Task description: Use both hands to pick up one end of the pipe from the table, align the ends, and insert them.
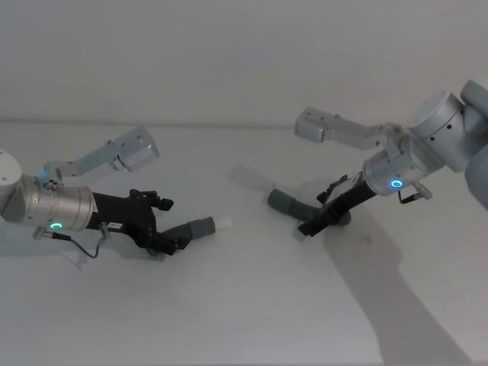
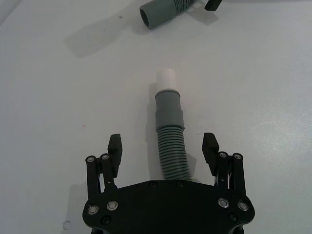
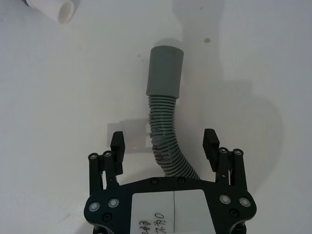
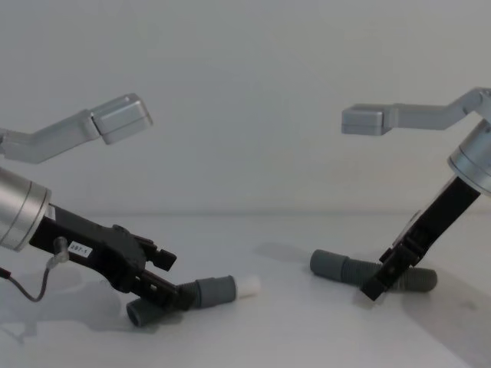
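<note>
Two pieces of the pipe lie on the white table (image 1: 244, 313). The left piece (image 1: 200, 227) has a grey cuff and a white tip (image 2: 166, 79) that points toward the right piece. My left gripper (image 2: 162, 144) is open, its fingers on either side of this piece's corrugated part (image 2: 171, 151) and low over the table (image 4: 170, 295). The right piece (image 1: 285, 202) ends in a plain grey cuff (image 3: 165, 70). My right gripper (image 3: 163, 141) is also open, straddling the ribbed hose behind that cuff (image 1: 309, 226). The two ends lie apart, roughly facing each other.
Bare white table surface stretches in front of both arms and between the two ends. A plain light wall (image 4: 245, 92) stands behind the table. Each arm's silver-grey wrist camera bracket rises above its gripper.
</note>
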